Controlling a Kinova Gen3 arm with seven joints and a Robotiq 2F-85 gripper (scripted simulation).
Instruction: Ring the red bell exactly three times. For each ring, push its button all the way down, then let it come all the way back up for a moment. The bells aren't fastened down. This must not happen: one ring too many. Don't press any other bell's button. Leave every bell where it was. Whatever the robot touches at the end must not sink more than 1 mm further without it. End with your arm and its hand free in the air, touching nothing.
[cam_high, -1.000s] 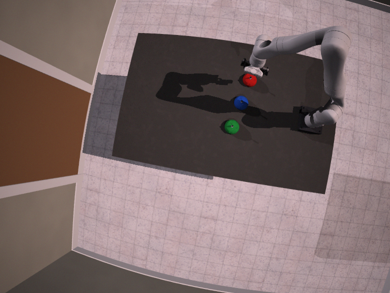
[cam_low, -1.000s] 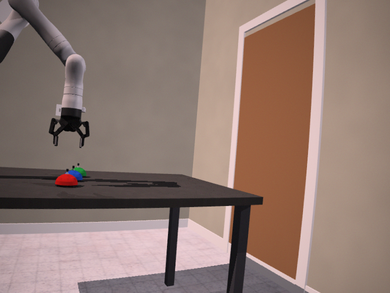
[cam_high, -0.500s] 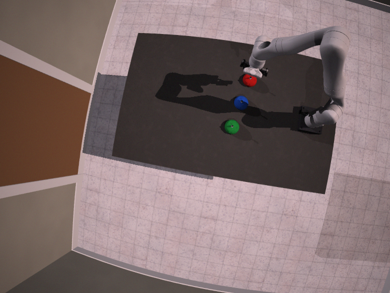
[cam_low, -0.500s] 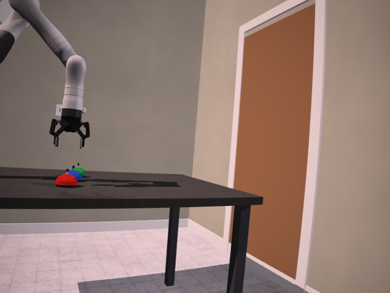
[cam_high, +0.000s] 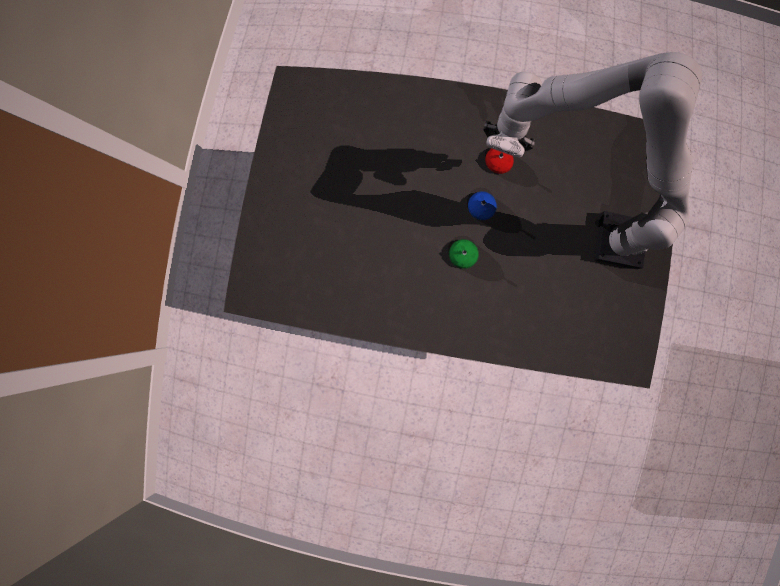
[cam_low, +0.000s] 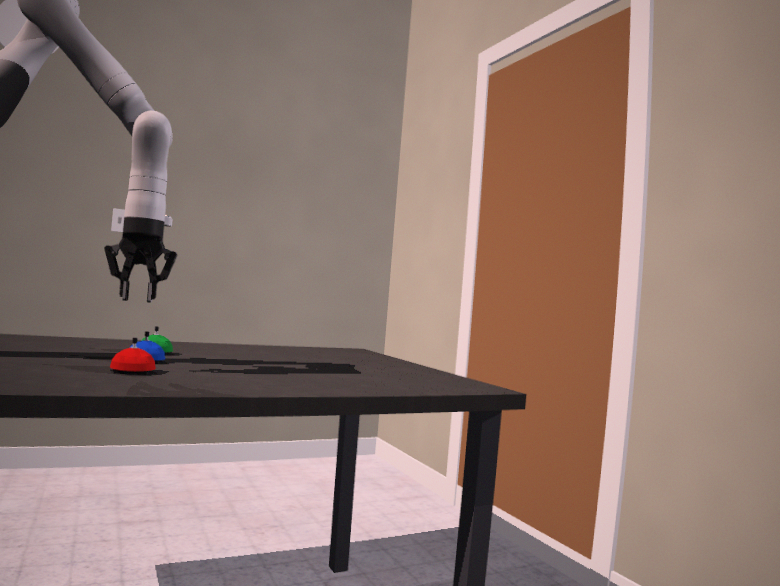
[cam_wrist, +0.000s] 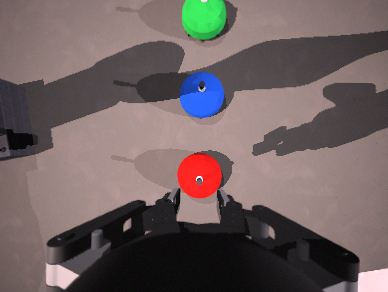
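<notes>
From the top, three dome-shaped bells are being shown in a slanting row on the dark rectangular table (cam_high: 327, 189): the red dome bell (cam_high: 499, 161) nearest the white arm's wrist, the blue dome bell (cam_high: 482, 205) in the middle, the green dome bell (cam_high: 464, 253) last.

In the exterior view, the black two-finger gripper (cam_low: 138, 291) is being held well above the red dome bell (cam_low: 133, 361), its fingers partly drawn in with nothing between them.

At the wrist, the red dome bell (cam_wrist: 199, 175) is being framed just beyond the narrowed fingertips, its small button facing up.
</notes>
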